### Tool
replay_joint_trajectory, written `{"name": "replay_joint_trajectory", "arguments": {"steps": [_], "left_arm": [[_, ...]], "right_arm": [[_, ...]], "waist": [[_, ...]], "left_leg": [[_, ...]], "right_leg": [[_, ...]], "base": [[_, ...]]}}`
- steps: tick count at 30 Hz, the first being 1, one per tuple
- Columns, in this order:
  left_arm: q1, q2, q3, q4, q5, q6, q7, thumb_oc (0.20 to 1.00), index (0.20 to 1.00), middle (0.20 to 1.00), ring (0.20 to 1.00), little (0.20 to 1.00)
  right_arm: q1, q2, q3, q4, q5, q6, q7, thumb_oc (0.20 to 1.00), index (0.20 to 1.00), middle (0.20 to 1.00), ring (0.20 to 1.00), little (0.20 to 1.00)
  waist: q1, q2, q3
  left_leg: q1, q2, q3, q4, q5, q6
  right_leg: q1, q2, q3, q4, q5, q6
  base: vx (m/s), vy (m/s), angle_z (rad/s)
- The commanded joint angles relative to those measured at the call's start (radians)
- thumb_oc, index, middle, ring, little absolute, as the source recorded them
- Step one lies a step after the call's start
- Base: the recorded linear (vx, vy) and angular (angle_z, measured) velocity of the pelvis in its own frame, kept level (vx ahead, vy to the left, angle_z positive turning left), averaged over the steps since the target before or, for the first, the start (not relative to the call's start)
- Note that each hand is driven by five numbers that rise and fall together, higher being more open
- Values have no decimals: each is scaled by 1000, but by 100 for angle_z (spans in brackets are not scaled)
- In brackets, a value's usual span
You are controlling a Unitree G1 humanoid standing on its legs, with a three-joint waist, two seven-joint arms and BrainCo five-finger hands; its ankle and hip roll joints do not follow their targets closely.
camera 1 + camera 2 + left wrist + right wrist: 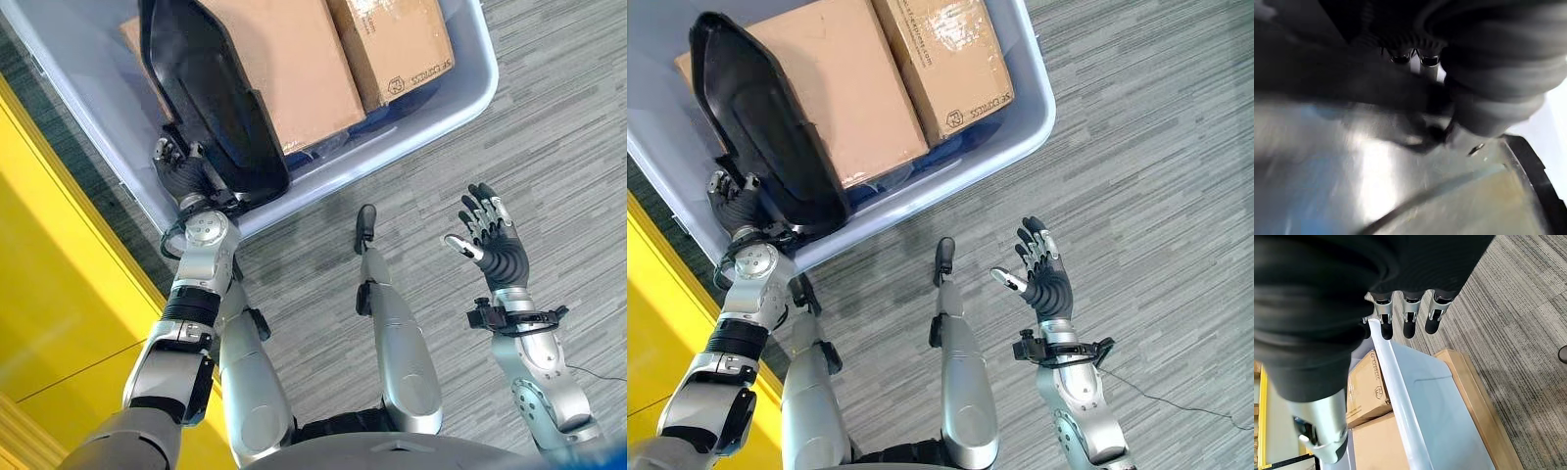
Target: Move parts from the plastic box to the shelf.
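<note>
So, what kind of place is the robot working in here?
Probably a storeroom or warehouse-like workspace. A large plastic box on grey carpet floor holds cardboard boxes and a black part, with a yellow structure beside it, possibly shelving.

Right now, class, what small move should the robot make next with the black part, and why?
Probably lift the black part up and clear of the plastic box. The left robot hand is at its lower end while it stands tilted against the cardboard boxes; the right robot hand hangs open over the floor.
</note>
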Motion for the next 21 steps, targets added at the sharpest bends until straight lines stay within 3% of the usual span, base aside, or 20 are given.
{"name": "replay_joint_trajectory", "arguments": {"steps": [1, 14, 21], "left_arm": [[26, -10, -47, 122, -10, 44, -39, 200, 200, 200, 200, 200], [60, 1, -20, 63, 0, 35, -30, 200, 200, 200, 200, 200], [139, 52, 33, -83, 106, 48, -1, 200, 200, 200, 200, 200]], "right_arm": [[-10, -27, -69, -52, 12, -44, -8, 1000, 1000, 1000, 1000, 1000], [-14, -25, -75, -41, 17, -39, -3, 1000, 1000, 1000, 1000, 1000], [-13, -26, -101, -35, 9, -37, -4, 1000, 1000, 1000, 1000, 1000]], "waist": [[-40, -40, -12], [-21, -18, -12], [-3, 5, -12]], "left_leg": [[-25, -3, 8, 108, -71, 41], [26, -15, 12, 96, -74, 43], [65, -19, 11, 89, -78, 44]], "right_leg": [[47, -91, 28, 108, -155, 63], [91, -100, 23, 108, -157, 64], [132, -109, 21, 114, -167, 66]], "base": [[0, 0, 0], [0, 0, 0], [0, 1, 0]]}}
